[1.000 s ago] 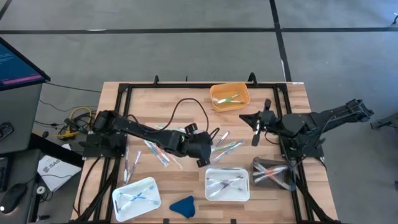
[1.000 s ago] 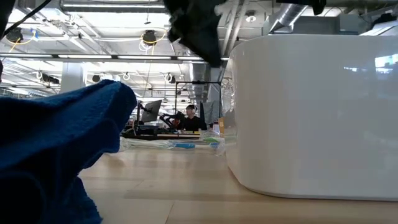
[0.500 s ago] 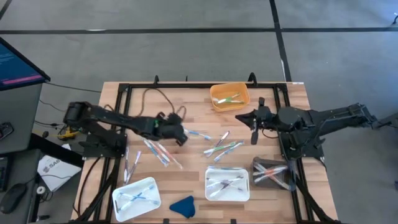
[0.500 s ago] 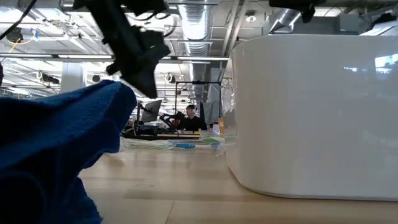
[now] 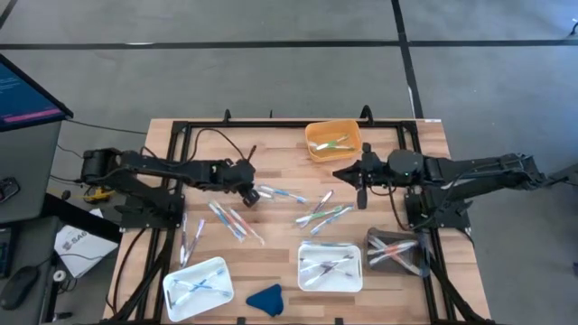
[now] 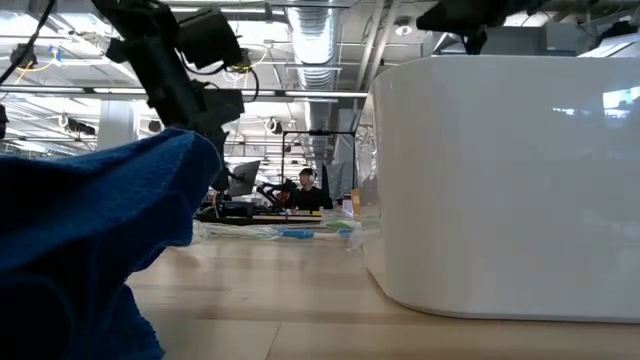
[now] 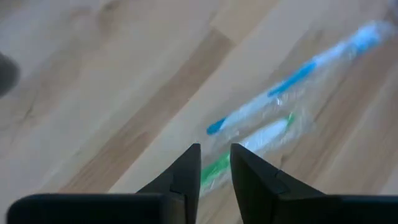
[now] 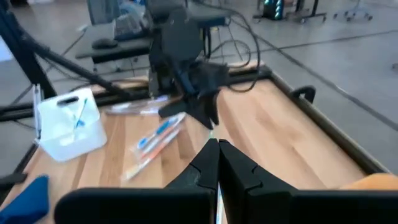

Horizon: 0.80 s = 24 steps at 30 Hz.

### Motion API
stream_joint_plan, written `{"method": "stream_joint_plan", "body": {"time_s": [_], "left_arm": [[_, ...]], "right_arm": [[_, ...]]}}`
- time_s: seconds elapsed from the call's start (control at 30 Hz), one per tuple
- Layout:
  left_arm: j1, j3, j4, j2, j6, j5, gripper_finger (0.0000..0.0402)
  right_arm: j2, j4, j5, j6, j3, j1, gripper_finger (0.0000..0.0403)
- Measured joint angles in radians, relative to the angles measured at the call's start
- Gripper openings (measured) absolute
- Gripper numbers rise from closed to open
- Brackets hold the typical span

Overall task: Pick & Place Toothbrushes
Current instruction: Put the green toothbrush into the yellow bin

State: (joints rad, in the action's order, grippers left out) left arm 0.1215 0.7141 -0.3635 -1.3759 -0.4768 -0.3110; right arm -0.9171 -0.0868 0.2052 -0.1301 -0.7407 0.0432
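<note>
High view places the left gripper (image 5: 246, 192) over the table's middle-left, with a wrapped pair of toothbrushes (image 5: 282, 193) lying flat on the wooden table (image 5: 271, 153) just beside it, toward the table centre. Left wrist view shows the same pair (image 7: 286, 106) directly ahead of the fingers (image 7: 186, 171), which stand slightly apart with nothing between them; the green-accented brush runs into the gap line, the blue-accented one lies just to one side. Long axis of the pair runs roughly in line with the fingers' reach, not across the gap, so a wrist rotation is judged necessary before closing. Right gripper (image 5: 359, 178), pressed together and empty, hovers right of centre near another loose cluster (image 5: 323, 212); the left arm is nearer this pair
</note>
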Motion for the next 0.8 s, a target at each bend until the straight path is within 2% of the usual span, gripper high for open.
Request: {"method": "stream_joint_plan", "body": {"time_s": [0.17, 0.27, 0.4, 0.6, 0.8], "left_arm": [[0.010, -0.018, 0.018, -0.016, 0.125, 0.118, 0.0131], [0.004, -0.029, 0.023, -0.031, 0.185, 0.113, 0.0163], [0.004, -0.030, 0.034, -0.088, 0.189, 0.098, 0.0193], [0.004, -0.027, 0.080, -0.209, 0.189, 0.096, 0.0206], [0.004, -0.025, 0.099, -0.235, 0.181, 0.100, 0.0196]], "right_arm": [[0.001, 0.002, -0.029, -0.002, 0.001, -0.007, 0.0000], [0.001, 0.002, -0.032, -0.002, 0.001, -0.007, 0.0000], [0.001, 0.005, -0.032, -0.002, 0.001, -0.007, 0.0000], [0.001, 0.006, -0.031, -0.002, 0.001, -0.006, 0.0000], [0.001, 0.007, -0.031, -0.002, 0.001, -0.005, 0.0000]]}}
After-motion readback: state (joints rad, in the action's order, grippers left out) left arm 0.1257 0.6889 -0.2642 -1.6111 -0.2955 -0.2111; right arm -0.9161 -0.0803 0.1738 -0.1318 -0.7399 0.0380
